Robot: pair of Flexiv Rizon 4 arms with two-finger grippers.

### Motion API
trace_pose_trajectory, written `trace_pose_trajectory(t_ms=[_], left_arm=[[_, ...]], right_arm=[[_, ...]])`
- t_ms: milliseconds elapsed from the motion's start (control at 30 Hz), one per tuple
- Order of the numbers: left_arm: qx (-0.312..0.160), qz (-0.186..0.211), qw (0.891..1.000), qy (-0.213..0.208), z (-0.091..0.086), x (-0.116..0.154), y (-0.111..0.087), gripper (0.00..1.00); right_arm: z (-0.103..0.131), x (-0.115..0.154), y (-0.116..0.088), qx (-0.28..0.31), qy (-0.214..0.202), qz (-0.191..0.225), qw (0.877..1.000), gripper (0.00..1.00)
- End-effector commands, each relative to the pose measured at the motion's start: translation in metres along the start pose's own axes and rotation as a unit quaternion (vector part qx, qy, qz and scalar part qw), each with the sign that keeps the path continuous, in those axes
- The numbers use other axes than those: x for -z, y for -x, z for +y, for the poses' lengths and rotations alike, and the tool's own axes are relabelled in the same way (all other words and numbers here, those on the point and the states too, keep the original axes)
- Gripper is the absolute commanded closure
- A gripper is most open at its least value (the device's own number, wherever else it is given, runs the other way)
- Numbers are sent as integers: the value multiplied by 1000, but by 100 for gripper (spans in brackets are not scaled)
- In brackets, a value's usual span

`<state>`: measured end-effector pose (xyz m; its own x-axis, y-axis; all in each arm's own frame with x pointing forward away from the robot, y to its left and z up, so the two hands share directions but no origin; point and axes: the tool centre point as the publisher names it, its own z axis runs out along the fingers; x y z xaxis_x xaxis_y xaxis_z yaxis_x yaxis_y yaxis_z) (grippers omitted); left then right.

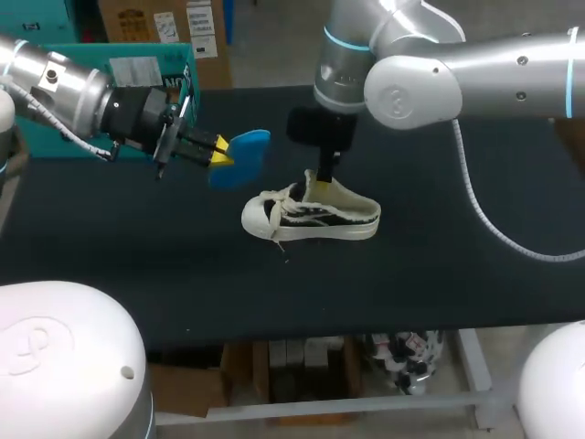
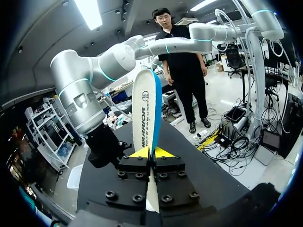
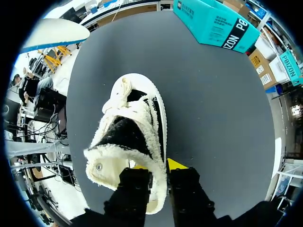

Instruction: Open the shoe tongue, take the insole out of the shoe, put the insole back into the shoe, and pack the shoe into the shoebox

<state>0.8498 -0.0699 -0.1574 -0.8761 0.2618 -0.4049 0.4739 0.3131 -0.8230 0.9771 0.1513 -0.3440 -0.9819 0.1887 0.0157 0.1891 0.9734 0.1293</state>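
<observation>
Everything sits on a plain black desk (image 1: 110, 247) with a matte top, nothing fancy.

My left jaws are pinching the insole (image 1: 239, 157) by one end and holding it up in the air, off past the toe of the shoe (image 1: 311, 218) and well clear of it. My right jaws are closing on the shoe's back rim. One fingertip (image 3: 176, 164) is outside the wall and the other is tucked inside against the fleece lining (image 3: 142, 156). The shoe itself stands upright on the desk near the middle, toe pointing toward my left arm (image 1: 64, 87).

Writing-wise, the insole has a round logo and a line of dark print down its white face. The teal shoebox (image 3: 215, 23) has bold dark lettering on its side, plus a white label (image 1: 137, 69) in the head view.

The views split things up. From the head view I only get the insole's blue underside, the shoe's striped black side and white laces (image 1: 279, 199), and the shoebox is mostly hidden behind my left arm. The left wrist view shows the insole nearly edge-on between my yellow tips (image 2: 142, 152), white face and blue edge both visible. The right wrist view looks straight down into the dark, fleece-rimmed opening, and shows the shoebox lying at the desk's far edge, well apart from the shoe.
</observation>
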Motion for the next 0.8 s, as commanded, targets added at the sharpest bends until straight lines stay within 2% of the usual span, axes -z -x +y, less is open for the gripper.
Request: trace_pose_trajectory(t_ms=[33,400,800], left_arm=[[2,13,1000,-11,2,0,12,100],[18,42,998,-39,-18,-7,34,100],[40,75,994,-70,-42,-10,50,100]], right_arm=[[-8,9,-6,-18,5,-10,1000,100],[-26,32,-14,-115,25,-21,993,100],[-32,52,-25,-245,78,-16,966,100]])
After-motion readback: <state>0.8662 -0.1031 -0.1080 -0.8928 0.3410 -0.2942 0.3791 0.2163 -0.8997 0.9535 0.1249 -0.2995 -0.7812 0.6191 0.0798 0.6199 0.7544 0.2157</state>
